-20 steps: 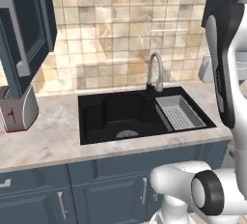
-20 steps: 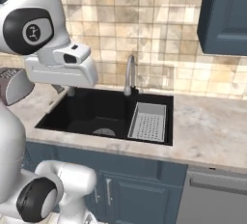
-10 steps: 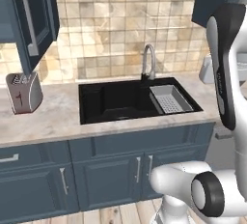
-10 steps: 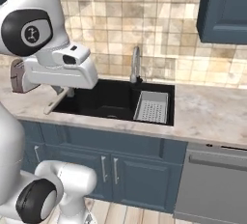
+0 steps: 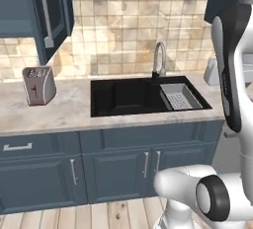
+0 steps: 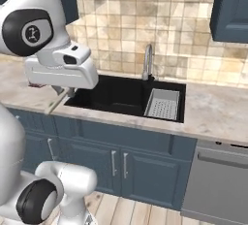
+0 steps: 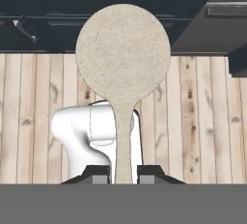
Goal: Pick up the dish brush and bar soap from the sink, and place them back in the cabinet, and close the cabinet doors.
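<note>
Here, in the hand view, the gripper [image 7: 122, 174] is clenched on the handle of the dish brush [image 7: 123, 59]; the handle runs up between the two finger tips and the round cream head stands straight out beyond them, so the brush rides in line with the hand and should not swing; past the head lie a wooden floor and dark low cabinet fronts, which suggests the hand points downward, clear of the bench. In the right base view the tan handle of the brush [image 6: 56, 104] slants down below the white hand, over the near left corner of the sink [image 6: 123, 94]; the basin lies beyond and to the right of the gripper, with a grey strainer tray [image 6: 162, 104] at its far right end and the faucet [image 6: 147, 61] behind it. The bar soap cannot be made out in the dark basin. In the left base view a cabinet door [image 5: 49, 13] stands open high on the left, above the toaster [image 5: 38, 85] on the bench [image 5: 54, 114]; judged from this, the brush is being carried toward that cabinet, and the soap and the doors remain to be dealt with.
</note>
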Motion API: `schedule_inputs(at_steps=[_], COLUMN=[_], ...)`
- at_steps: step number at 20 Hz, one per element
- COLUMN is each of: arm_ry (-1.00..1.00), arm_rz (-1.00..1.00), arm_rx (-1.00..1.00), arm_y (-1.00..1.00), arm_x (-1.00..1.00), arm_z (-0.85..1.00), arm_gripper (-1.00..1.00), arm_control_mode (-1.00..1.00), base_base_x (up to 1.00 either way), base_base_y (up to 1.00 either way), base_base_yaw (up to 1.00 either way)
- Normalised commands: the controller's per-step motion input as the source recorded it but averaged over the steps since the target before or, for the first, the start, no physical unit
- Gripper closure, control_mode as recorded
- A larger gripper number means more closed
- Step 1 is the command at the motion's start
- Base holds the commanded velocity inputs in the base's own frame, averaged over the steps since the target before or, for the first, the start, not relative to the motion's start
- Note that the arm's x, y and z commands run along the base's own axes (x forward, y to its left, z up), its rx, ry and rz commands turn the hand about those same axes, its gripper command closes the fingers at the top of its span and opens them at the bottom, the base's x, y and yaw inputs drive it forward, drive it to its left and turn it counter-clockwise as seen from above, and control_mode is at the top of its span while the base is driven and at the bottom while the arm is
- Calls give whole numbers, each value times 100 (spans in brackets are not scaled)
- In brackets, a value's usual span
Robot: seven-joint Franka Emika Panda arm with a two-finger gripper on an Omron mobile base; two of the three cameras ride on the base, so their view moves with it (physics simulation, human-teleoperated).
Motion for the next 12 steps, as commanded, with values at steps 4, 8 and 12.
schedule_inputs(at_steps=[4, 8, 12], arm_ry=[0, 0, 0], arm_rz=[0, 0, 0], arm_rx=[0, 0, 0], arm_y=[0, 0, 0], arm_x=[0, 0, 0], arm_z=[0, 0, 0], arm_gripper=[100, 100, 100], arm_control_mode=[100, 100, 100], base_base_x=[-53, -56, -45], base_base_y=[46, 54, 66], base_base_yaw=[3, 0, 0])
